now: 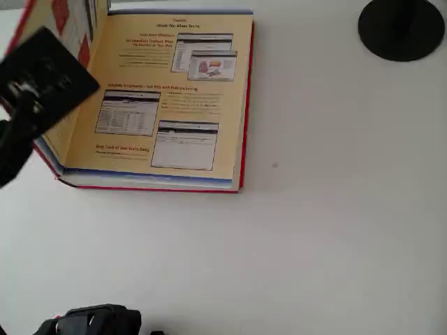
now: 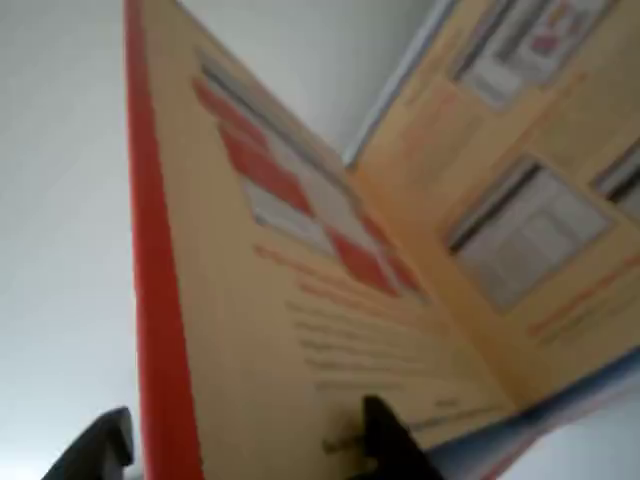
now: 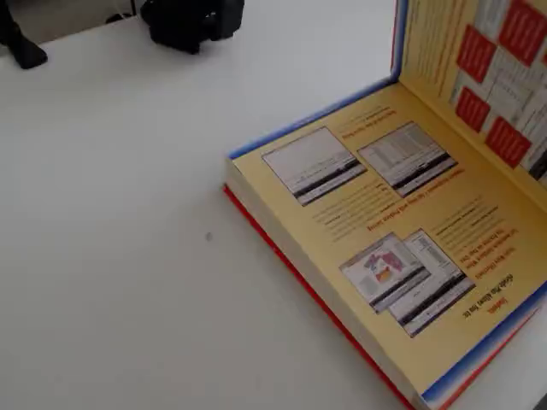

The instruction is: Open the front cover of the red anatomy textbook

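- The front cover (image 3: 479, 85) of the red anatomy textbook (image 1: 167, 105) stands raised, close to upright, hinged along the book's spine; its pale yellow inner side with red blocks and printed lines faces the open pages.
- In the wrist view the cover (image 2: 260, 300) rises steeply as a slanted board with a red edge running down its left side, and it meets the flat yellow page at a crease toward the lower right.
- The book lies flat on the white table (image 1: 314, 244), open at its pale yellow first page with printed screenshots and orange headings; a red edge and a blue strip line the page's border.
- In the overhead view the book sits in the upper left part of the table; in the fixed view it (image 3: 376, 239) fills the right side.
- The gripper (image 2: 245, 440) is at the cover's free edge: one dark finger shows left of the red edge and the other on the yellow inner side, so the fingers are spread with the cover between them. Whether they press on the board I cannot tell.
- In the overhead view the dark arm (image 1: 35, 91) hangs over the book's left edge, blurred, covering part of the raised cover.
- A round black base (image 1: 401, 28) stands on the table well to the right of the book.
- Another black object (image 3: 192, 21) sits on the table well apart from the book, beyond its far corner in the fixed view.
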Action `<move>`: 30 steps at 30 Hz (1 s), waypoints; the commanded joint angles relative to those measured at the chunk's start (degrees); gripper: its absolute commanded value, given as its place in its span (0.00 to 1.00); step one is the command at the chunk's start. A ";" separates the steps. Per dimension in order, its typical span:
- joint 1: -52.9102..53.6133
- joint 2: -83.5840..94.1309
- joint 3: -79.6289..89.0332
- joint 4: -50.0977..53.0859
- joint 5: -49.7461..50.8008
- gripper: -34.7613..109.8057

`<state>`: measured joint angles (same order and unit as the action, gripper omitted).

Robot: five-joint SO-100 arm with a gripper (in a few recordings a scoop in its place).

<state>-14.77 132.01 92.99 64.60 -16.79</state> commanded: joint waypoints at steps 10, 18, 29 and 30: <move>-14.24 -6.42 -16.52 6.59 0.88 0.47; -22.85 -7.21 -16.52 7.56 1.14 0.47; -25.31 -7.65 -16.26 9.23 0.18 0.47; -24.79 -7.56 -16.44 9.23 0.18 0.47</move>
<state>-39.81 124.10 80.51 73.74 -16.26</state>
